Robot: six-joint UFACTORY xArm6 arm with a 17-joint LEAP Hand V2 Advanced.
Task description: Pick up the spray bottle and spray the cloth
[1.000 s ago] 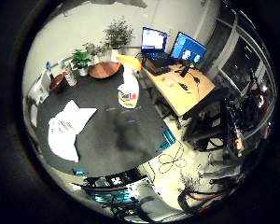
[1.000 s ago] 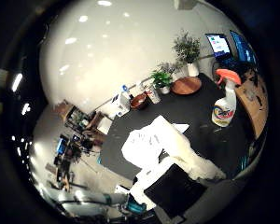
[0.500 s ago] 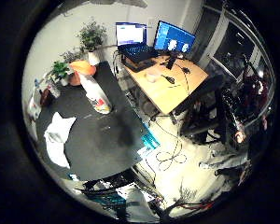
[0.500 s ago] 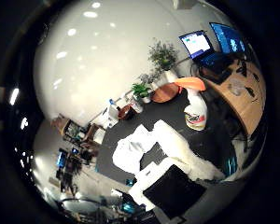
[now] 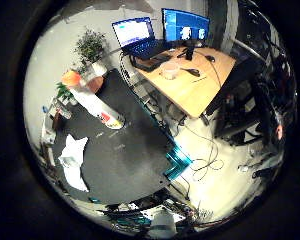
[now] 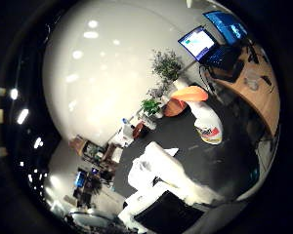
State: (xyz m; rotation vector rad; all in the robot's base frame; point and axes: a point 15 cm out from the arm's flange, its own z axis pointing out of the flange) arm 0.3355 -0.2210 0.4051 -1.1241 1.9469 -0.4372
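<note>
A white spray bottle (image 5: 96,102) with an orange spray head stands upright on the black table (image 5: 130,160), near the table's far side. A crumpled white cloth (image 5: 73,161) lies flat on the same table, well apart from the bottle. My right hand (image 6: 178,179) hangs high above the table, away from both. In the thumb side view one of its white fingers (image 6: 195,191) reaches out fairly straight, with a black part of the hand beneath it. Nothing is between the fingers.
Small potted plants (image 6: 151,106) and a brown dish (image 6: 175,108) stand along the table's back edge, with a taller plant (image 5: 90,46) behind. A wooden desk (image 5: 197,85) with a laptop and a monitor stands right beside the table. Equipment crowds the floor around.
Both views have swung and the bottle looks larger, so the hand has moved and come nearer to it. The bottle and the cloth stay where they were on the table.
</note>
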